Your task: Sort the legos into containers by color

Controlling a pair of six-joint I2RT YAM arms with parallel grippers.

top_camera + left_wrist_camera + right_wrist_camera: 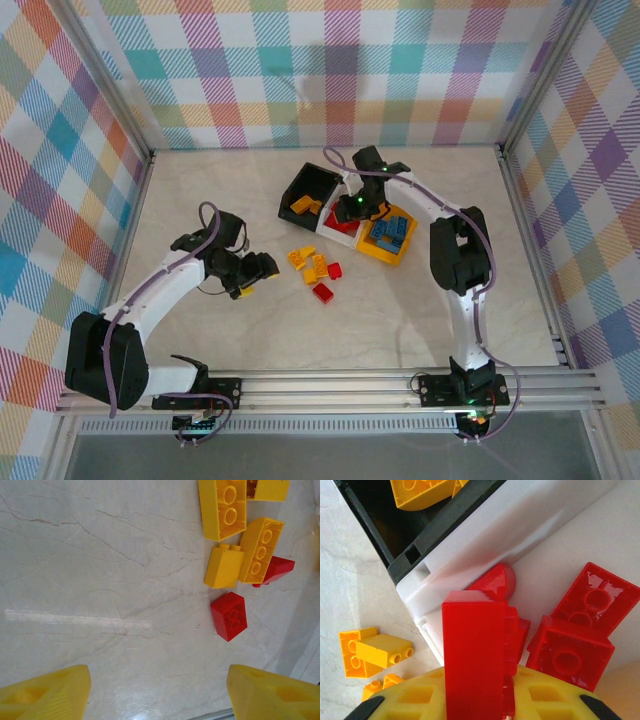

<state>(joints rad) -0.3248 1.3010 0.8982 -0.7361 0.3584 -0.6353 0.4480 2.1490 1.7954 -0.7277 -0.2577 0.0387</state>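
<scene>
Red brick [475,645] stands upright between the yellow fingers [420,700] of the right hand [490,697]. The hand is clenched on it as far as this close view lets me judge, right over the white bin [580,530]. Other red bricks [570,652] lie in that bin, under and beside the held one. Black bin [440,527] is joined next to it and holds yellow bricks [420,492]. Yellow bin [383,257] on the white bin's other side holds blue bricks [392,230]. Left hand [160,692] hangs over the table [100,580], fingers spread wide, nothing between them. It is near the loose pile. Loose yellow bricks [222,507] are bunched together there. Two loose red bricks [229,616] lie by them, one touching a yellow brick, the other just beside the bunch.
</scene>
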